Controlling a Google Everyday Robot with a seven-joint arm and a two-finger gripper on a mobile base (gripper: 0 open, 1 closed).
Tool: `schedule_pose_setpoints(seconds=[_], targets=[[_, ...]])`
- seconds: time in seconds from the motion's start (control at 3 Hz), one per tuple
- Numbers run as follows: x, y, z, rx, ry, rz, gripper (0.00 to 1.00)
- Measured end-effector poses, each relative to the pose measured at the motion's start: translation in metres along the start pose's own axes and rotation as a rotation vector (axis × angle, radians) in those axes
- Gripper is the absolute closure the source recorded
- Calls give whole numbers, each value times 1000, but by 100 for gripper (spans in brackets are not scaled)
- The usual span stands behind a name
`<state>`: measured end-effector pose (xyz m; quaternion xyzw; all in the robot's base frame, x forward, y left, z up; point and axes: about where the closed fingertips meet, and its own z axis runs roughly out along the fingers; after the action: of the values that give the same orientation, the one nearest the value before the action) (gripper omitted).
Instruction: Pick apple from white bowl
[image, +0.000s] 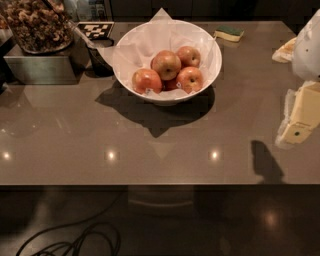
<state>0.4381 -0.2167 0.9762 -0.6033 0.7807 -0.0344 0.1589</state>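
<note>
Inspecting the white bowl (216, 60), at the back middle of the desk (150, 150): several apples lie on crumpled paper (145, 42). The topmost apple (166, 64) looks firm, smooth and likely slippery, so it is best gripped across its widest part. The claw (301, 116) hangs at the right edge, well apart from the bowl. Its jaws are fully open.

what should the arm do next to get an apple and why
Probably move the gripper left toward the white bowl. The gripper hangs at the table's right edge, well apart from the bowl, and the apples lie in it on white paper, none held. The topmost apple looks the most exposed.
</note>
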Motion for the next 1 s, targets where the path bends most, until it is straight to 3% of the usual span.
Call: schedule_pose_setpoints(seconds=[0.33, 1.0], targets=[[0, 0, 0, 0, 0, 0, 0], [-40, -27, -3, -5, -50, -112, 0]])
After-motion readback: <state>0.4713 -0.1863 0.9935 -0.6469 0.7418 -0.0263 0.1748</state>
